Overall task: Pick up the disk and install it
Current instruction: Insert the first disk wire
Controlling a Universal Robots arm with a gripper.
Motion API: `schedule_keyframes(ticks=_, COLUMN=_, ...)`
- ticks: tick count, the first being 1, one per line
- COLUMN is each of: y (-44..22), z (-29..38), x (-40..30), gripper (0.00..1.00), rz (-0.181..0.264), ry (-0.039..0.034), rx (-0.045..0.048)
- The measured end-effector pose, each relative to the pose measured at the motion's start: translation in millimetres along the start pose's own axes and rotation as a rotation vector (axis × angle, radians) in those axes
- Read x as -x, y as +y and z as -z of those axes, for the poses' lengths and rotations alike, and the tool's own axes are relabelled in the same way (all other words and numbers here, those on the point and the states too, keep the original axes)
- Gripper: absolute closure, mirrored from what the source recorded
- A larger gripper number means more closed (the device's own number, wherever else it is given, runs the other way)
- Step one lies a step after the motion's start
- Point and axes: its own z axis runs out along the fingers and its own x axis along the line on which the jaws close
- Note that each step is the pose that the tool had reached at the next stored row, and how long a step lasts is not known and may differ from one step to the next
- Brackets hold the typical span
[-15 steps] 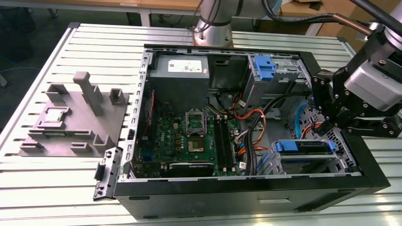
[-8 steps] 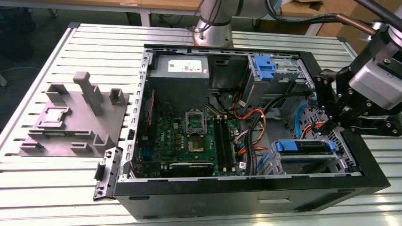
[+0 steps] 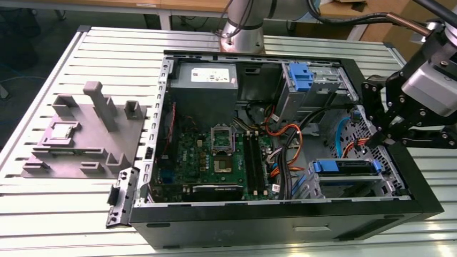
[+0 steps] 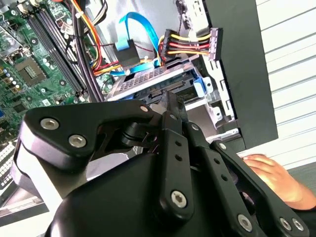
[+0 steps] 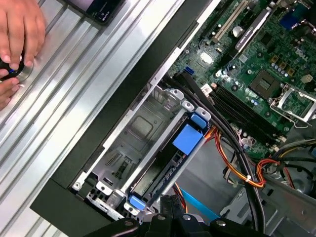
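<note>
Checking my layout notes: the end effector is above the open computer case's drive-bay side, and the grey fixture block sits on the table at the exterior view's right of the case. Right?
Not quite. The grey fixture block sits on the table at the exterior view's left of the computer case, as the exterior view shows. The end effector is above the drive-bay side.

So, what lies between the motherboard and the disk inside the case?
Black and orange cables run between the motherboard and the disk, seen in the exterior view.

Black, screw-studded tool (image 4: 170,104)
</note>
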Motion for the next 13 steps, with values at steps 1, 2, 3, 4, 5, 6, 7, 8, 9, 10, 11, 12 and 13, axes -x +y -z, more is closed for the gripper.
schedule_keyframes(ticks=1, y=-0.4, z=0.0, x=0.2, gripper=0.90, rz=0.000, ry=0.0001, rx=0.0001)
schedule_keyframes(ticks=2, y=-0.5, z=0.0, x=0.3, gripper=0.90, rz=0.000, ry=0.0000, rx=0.0000)
schedule_keyframes(ticks=3, y=-1.2, z=0.0, x=0.6, gripper=0.90, rz=0.000, ry=0.0000, rx=0.0000)
schedule_keyframes(ticks=4, y=-1.8, z=0.0, x=0.9, gripper=0.90, rz=0.000, ry=0.0001, rx=0.0001)
schedule_keyframes(ticks=5, y=-1.8, z=0.0, x=0.9, gripper=0.90, rz=0.000, ry=0.0001, rx=0.0001)
schedule_keyframes(ticks=6, y=-1.8, z=0.0, x=0.9, gripper=0.90, rz=0.000, ry=0.0001, rx=0.0000)
schedule_keyframes(ticks=7, y=-1.8, z=-0.1, x=1.0, gripper=0.90, rz=0.000, ry=0.0000, rx=0.0000)
schedule_keyframes(ticks=8, y=-1.9, z=0.0, x=1.0, gripper=0.90, rz=0.000, ry=0.0001, rx=0.0001)
schedule_keyframes(ticks=9, y=-1.9, z=0.0, x=1.0, gripper=0.90, rz=0.000, ry=0.0001, rx=0.0000)
schedule_keyframes(ticks=10, y=-1.9, z=0.0, x=1.0, gripper=0.90, rz=0.000, ry=0.0001, rx=0.0000)
schedule_keyframes(ticks=11, y=-1.9, z=0.0, x=1.0, gripper=0.90, rz=0.000, ry=0.0001, rx=0.0001)
schedule_keyframes(ticks=12, y=-2.0, z=0.0, x=1.0, gripper=0.90, rz=0.000, ry=0.0000, rx=0.0001)
schedule_keyframes(ticks=13, y=-2.0, z=0.0, x=1.0, gripper=0.90, rz=0.000, ry=0.0001, rx=0.0000)
